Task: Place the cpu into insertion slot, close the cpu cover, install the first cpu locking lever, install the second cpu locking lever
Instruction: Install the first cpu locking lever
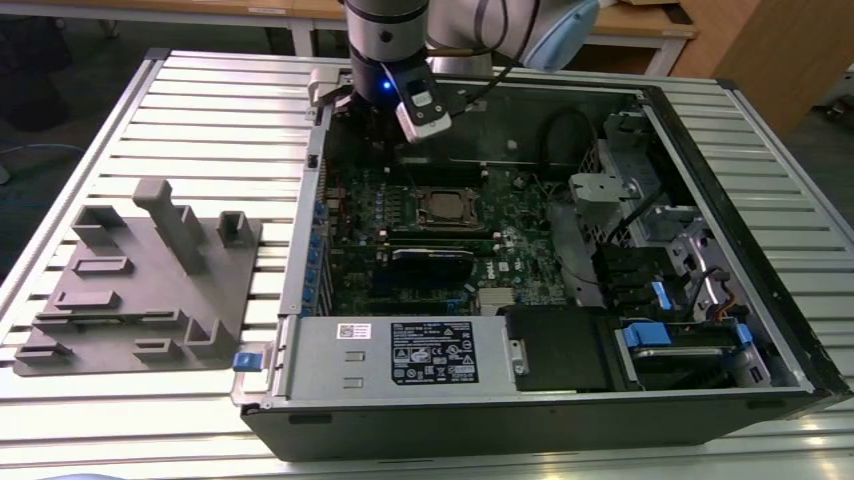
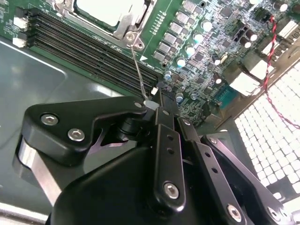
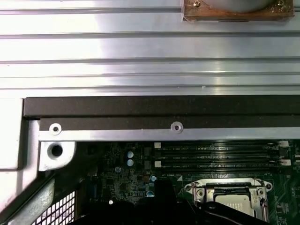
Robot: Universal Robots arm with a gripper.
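cpu (image 2: 108, 8): seated in the insertion slot (image 1: 447, 208), near the middle of the case (image 1: 534, 425); light, stiff, fragile underneath, so best held by its edges.
cpu cover (image 2: 123, 30): thin springy frame, apparently shut around the cpu.
locking lever (image 2: 139, 75): thin stiff wire, slippery; best gripped at its free end.
claw (image 2: 156, 96): fingers pinched together, seemingly on the lever's free end, about 11 o'clock from the slot in the exterior view.
surface (image 1: 200, 110): slatted metal carrying the case.

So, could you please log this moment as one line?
cpu: seated | cpu cover: down around it | locking lever: raised, free end at gripper
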